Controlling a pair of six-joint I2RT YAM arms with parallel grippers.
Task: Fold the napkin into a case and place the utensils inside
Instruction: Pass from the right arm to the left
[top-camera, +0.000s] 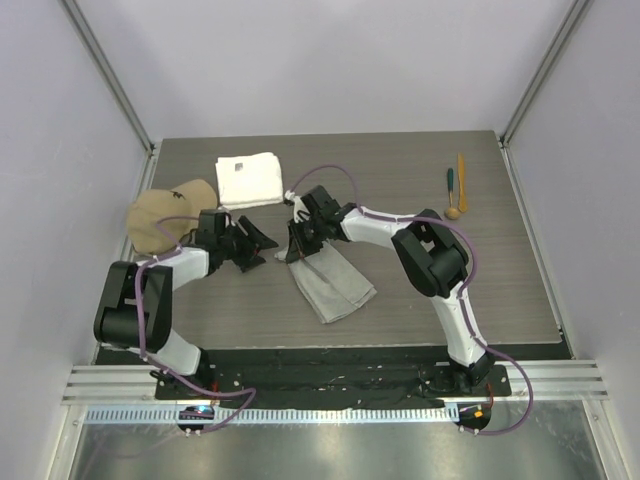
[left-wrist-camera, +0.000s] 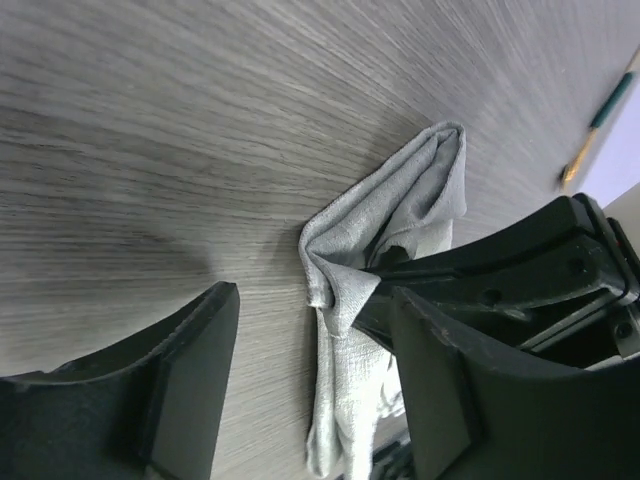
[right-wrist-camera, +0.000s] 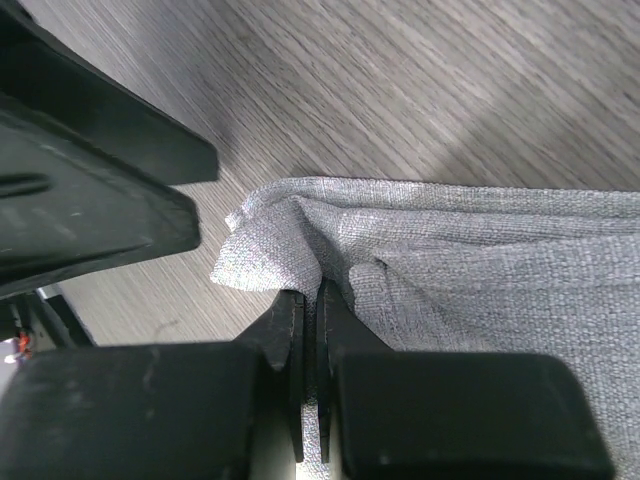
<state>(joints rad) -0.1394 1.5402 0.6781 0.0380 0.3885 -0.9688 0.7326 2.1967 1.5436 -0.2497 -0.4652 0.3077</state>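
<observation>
Napkin (right-wrist-camera: 480, 240) fold pinched in R pincer (right-wrist-camera: 310, 298), clear only on wrist cam, L pincer (left-wrist-camera: 312, 310) wide

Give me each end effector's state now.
Left end effector: open, holding nothing.
Right end effector: closed, pinching the napkin.

The top view looks down from above and behind both arms (top-camera: 440, 262), taking in the whole bench (top-camera: 420, 180). The left wrist view sits low and close, facing past the left pincer (left-wrist-camera: 310, 297) to the napkin (left-wrist-camera: 420, 190) just ahead. The right wrist view looks steeply down, very near, over the right pincer (right-wrist-camera: 308, 300). All share the napkin end between both pincers.
</observation>
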